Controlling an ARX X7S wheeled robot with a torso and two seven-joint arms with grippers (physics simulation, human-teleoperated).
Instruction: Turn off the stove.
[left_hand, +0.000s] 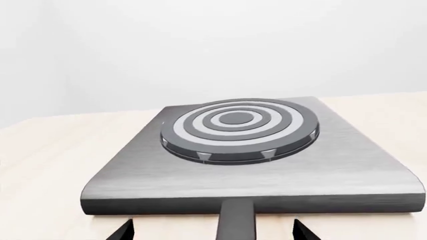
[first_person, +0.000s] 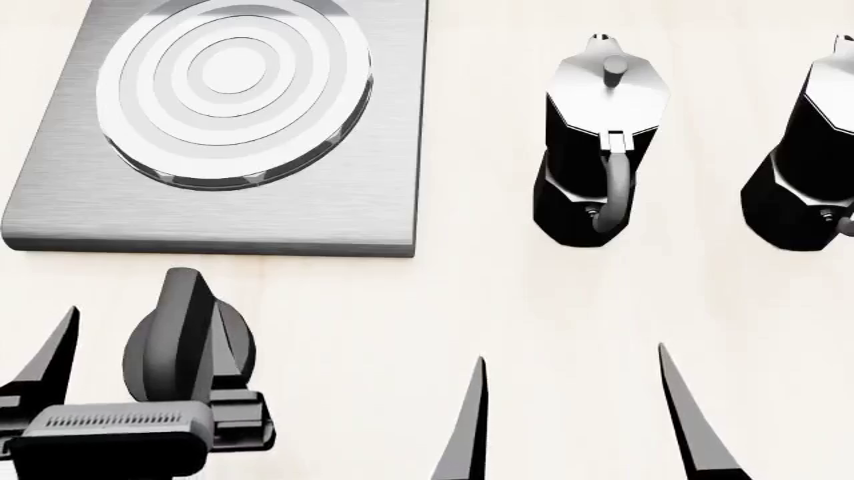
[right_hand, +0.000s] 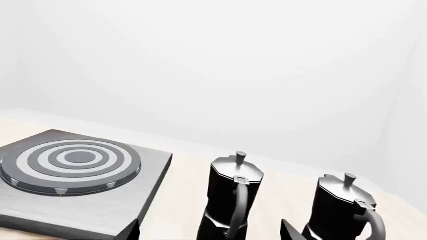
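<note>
The stove (first_person: 240, 190) lay at upper left of the head view on the table (first_person: 534, 300), its knob (first_person: 187, 345) just below, between the left gripper's (first_person: 134, 375) parted jaws. The right gripper (first_person: 574, 420) hung open, below two moka pots (first_person: 598, 140).

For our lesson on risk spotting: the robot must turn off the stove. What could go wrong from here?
1. The left tool sits open around the knob; closing off-centre could make it slip instead of turning.
2. The stove edge lies close beyond the knob, so a forward push could bump it.
</note>
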